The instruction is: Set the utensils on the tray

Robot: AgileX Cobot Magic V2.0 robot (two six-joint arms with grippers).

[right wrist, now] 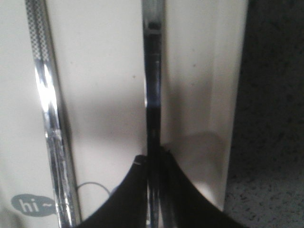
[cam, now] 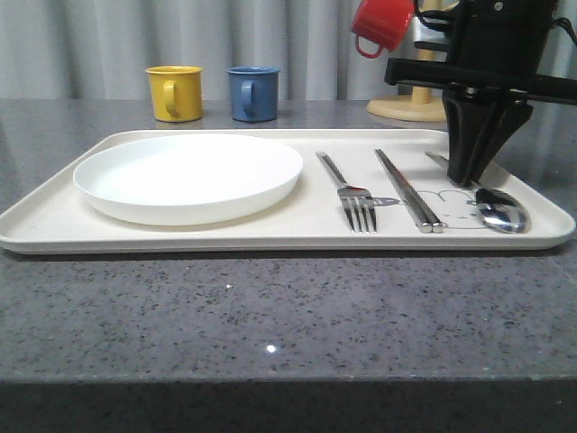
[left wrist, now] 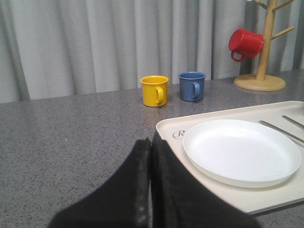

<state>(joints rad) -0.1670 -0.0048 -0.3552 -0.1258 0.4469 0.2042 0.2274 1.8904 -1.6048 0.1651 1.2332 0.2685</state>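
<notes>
The cream tray (cam: 270, 242) holds a silver fork (cam: 352, 194), a pair of chopsticks (cam: 407, 191) and a spoon (cam: 502, 209) lying side by side on its right half. My right gripper (cam: 464, 179) points down at the tray, shut on the spoon's handle (right wrist: 153, 85); the bowl rests on the tray. In the right wrist view the chopsticks (right wrist: 50, 118) lie beside my right gripper (right wrist: 154, 161). My left gripper (left wrist: 151, 142) is shut and empty, over the table at the tray's (left wrist: 166, 130) left corner.
A round white plate (cam: 187, 176) fills the tray's left half. Behind the tray stand a yellow mug (cam: 174, 92) and a blue mug (cam: 252, 93). A red mug (cam: 381, 23) hangs on a wooden mug tree (cam: 410, 108) at the back right.
</notes>
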